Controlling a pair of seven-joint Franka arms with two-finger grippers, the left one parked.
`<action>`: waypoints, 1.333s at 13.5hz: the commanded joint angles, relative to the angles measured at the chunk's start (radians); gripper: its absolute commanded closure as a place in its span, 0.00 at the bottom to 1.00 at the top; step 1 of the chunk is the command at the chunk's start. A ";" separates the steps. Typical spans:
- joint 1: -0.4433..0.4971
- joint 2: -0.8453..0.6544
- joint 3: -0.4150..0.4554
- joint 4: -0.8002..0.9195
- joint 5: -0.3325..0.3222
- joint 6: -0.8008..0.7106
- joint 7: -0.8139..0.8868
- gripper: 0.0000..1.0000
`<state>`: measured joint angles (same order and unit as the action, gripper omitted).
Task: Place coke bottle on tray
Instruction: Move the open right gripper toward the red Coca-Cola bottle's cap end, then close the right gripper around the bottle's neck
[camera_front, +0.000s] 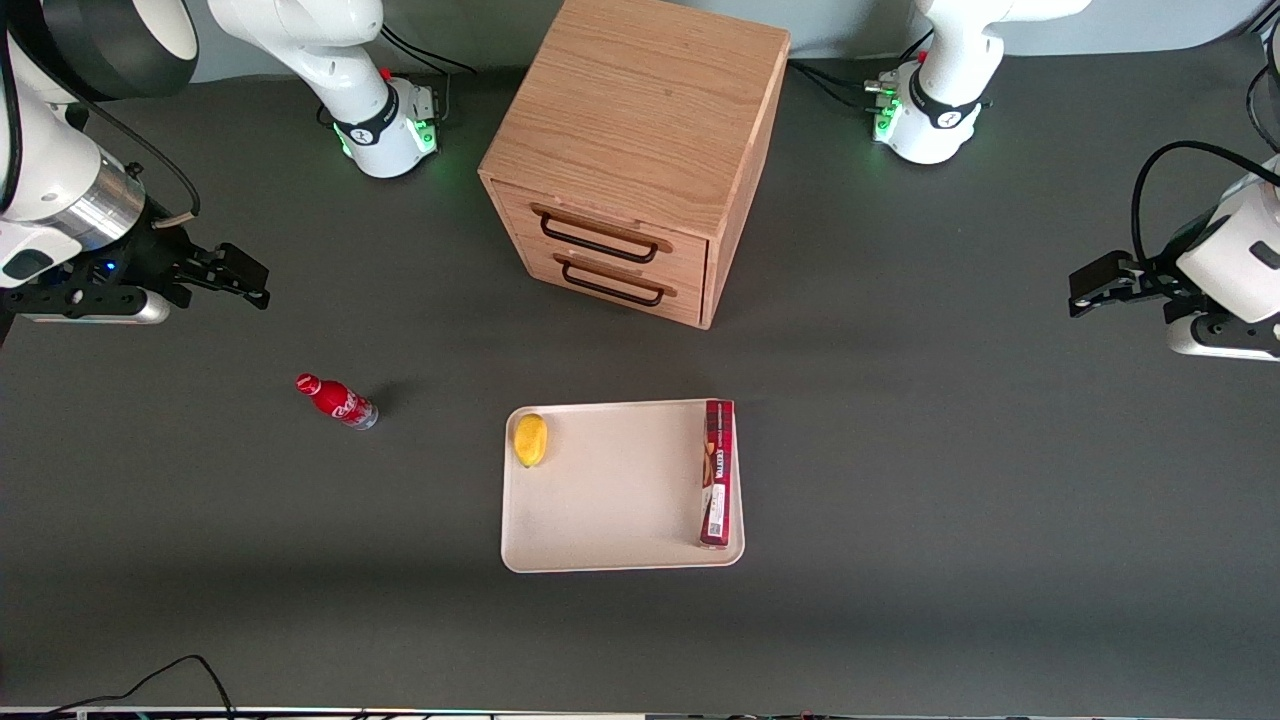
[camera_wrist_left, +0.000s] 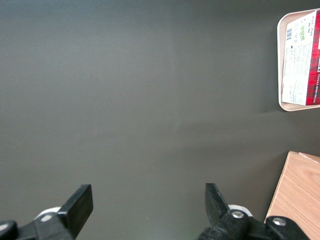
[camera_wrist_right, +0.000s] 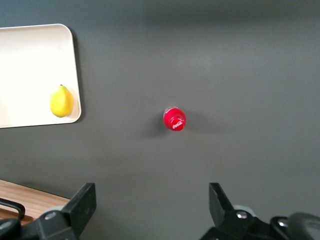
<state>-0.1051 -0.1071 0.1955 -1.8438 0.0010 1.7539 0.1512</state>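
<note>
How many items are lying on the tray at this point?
2. A lemon sits in the tray's corner nearest the coke bottle; a long red box lies along the edge toward the parked arm. The open gripper hangs above the table, holding nothing. Nothing seems hidden.

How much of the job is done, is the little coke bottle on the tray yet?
Not yet. The coke bottle stands upright on the dark table, apart from the tray, which holds only a lemon and a red box. The gripper hangs open and empty above the table at the working arm's end. Grabbing, carrying and placing all remain.
</note>
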 joint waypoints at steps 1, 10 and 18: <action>-0.021 0.072 -0.004 0.043 0.024 -0.014 -0.033 0.00; -0.022 0.314 -0.007 0.031 -0.062 0.226 -0.079 0.00; -0.022 0.261 -0.007 -0.284 -0.111 0.550 -0.081 0.01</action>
<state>-0.1232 0.2093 0.1879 -2.0468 -0.0777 2.2584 0.0896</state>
